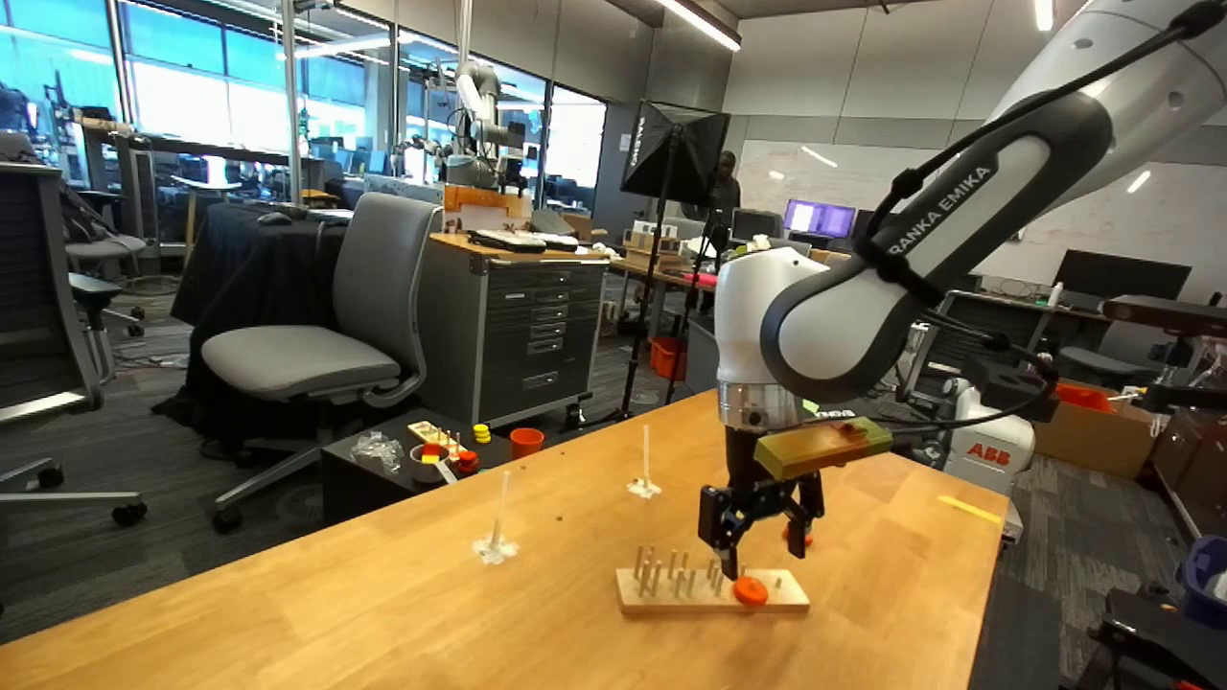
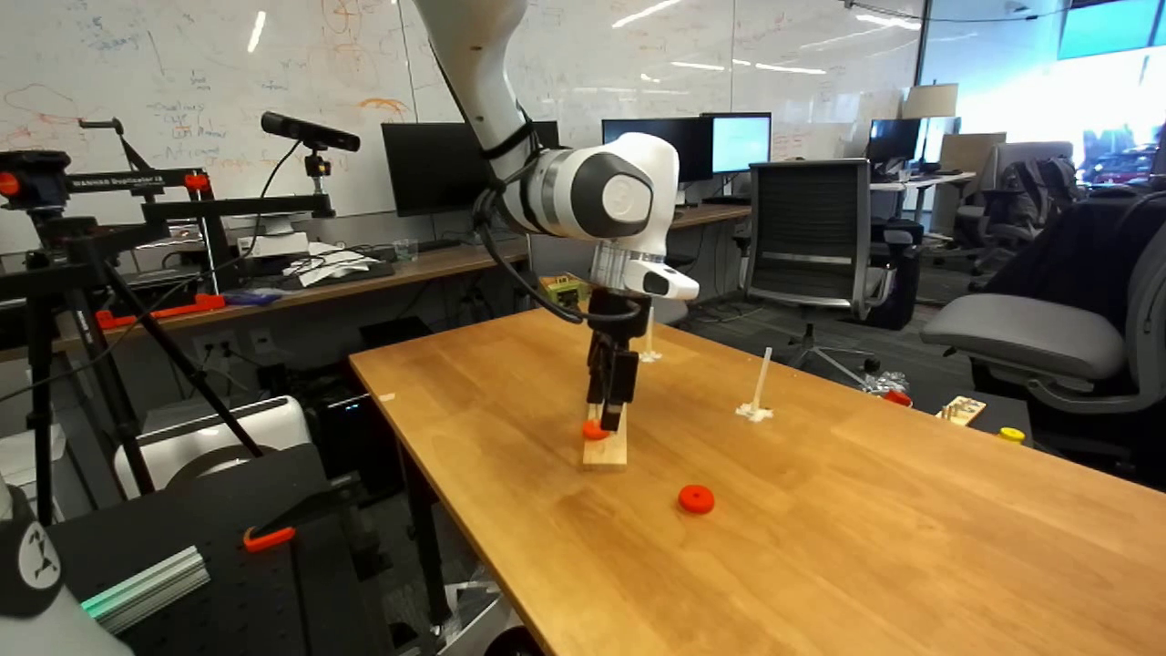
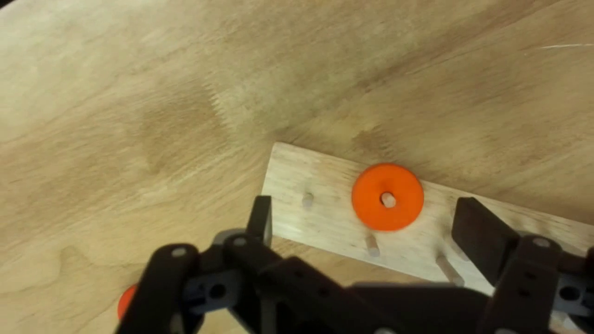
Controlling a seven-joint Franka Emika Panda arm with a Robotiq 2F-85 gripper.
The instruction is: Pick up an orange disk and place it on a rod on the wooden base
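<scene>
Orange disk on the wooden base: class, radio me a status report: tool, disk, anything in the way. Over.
Tool open, holding nothing. Orange disk around a rod on the wooden base. Neighbouring rods close by, could hinder sideways moves.

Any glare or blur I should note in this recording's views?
In both exterior views, bright windows wash out and light streaks reflect off a whiteboard; in the wrist view, the fingers look dark and slightly soft, while the orange disk and wooden base read fairly crisp.

The arm [image 1: 959,216] reads "RANKA EMIKA", a white machine [image 1: 980,443] "ABB", a black bar [image 2: 132,180] "WANHAO Duplicator"
</scene>
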